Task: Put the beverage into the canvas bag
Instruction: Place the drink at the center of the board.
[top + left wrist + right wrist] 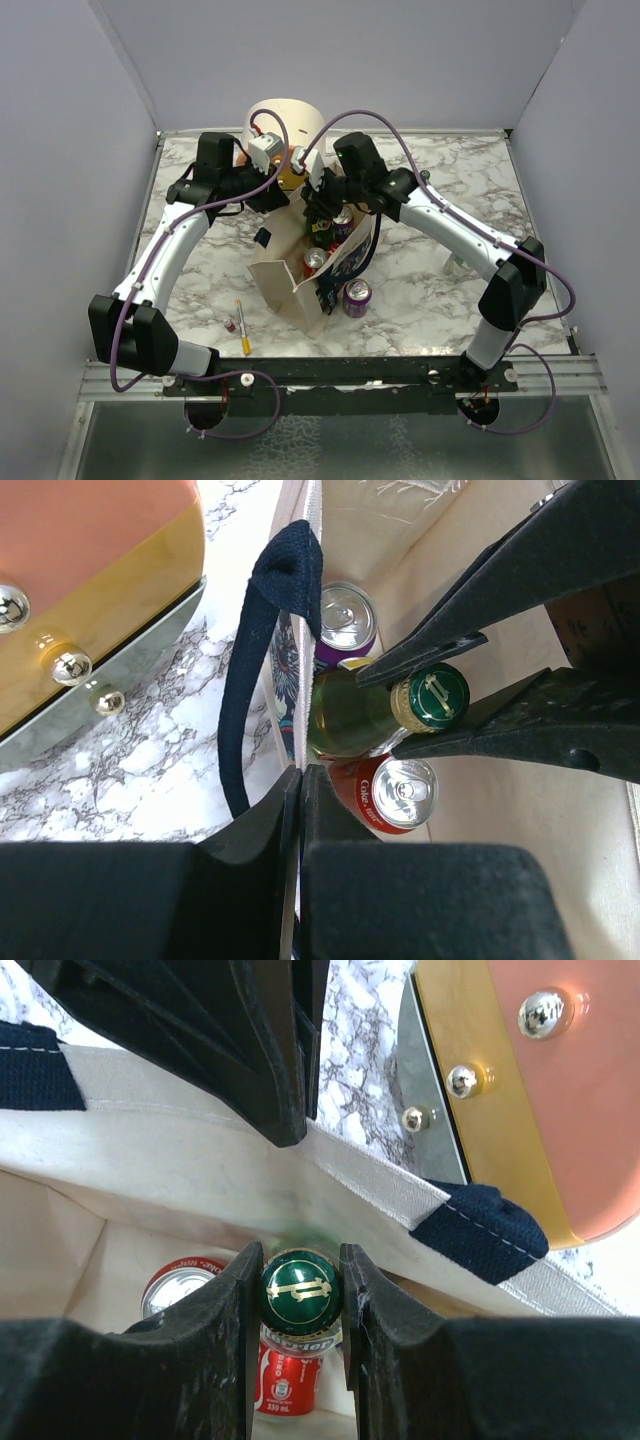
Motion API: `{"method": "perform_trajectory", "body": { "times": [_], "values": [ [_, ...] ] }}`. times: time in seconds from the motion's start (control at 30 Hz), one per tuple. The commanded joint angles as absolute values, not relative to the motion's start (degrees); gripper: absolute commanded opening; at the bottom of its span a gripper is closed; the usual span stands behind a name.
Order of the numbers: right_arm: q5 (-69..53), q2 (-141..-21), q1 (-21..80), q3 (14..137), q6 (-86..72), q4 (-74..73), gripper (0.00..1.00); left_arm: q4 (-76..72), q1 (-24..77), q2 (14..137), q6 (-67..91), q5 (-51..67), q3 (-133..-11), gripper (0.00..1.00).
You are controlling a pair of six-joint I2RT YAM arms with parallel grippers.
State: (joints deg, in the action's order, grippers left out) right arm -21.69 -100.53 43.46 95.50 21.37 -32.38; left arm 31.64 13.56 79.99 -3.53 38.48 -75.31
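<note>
I have little room inside the canvas bag (283, 283): a red can (398, 792) and a purple can (345, 620) sit close beside the green bottle (360, 712) clamped in my right gripper (300, 1272). My left gripper (300, 778) pinches the rim, and the drawer box (290, 122) stands just beside it.

Top view set high behind the arm bases, tilted down over the whole worktop (450, 200). Wrist views held close above the canvas bag (560, 860), aimed inside; the bottle (300, 1293) is shared by both.
</note>
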Motion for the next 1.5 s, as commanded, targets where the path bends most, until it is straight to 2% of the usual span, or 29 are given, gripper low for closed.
{"method": "perform_trajectory", "body": {
  "times": [0.0, 0.5, 0.8, 1.13, 1.47],
  "values": [
    [-20.6, -95.4, 43.9, 94.8, 24.4, -23.2, 0.01, 30.9, 13.5, 79.1, -4.0, 41.2, -76.8, 0.00],
    [-19.4, -95.7, 42.9, 90.1, 24.5, -22.2, 0.01, 30.9, 13.4, 80.5, -4.1, 42.9, -77.3, 0.00],
    [-19.4, -94.1, 42.4, 90.5, 21.6, -13.6, 0.01, 31.2, 13.5, 81.2, -4.6, 43.2, -77.3, 0.00],
    [-19.0, -90.8, 42.5, 82.7, 21.8, 2.2, 0.01, 31.3, 13.4, 81.7, -5.0, 43.2, -78.7, 0.00],
    [-17.0, -88.9, 42.4, 79.5, 21.4, 4.1, 0.01, 31.7, 13.4, 82.3, -4.6, 41.8, -81.1, 0.00]
  ]
}}
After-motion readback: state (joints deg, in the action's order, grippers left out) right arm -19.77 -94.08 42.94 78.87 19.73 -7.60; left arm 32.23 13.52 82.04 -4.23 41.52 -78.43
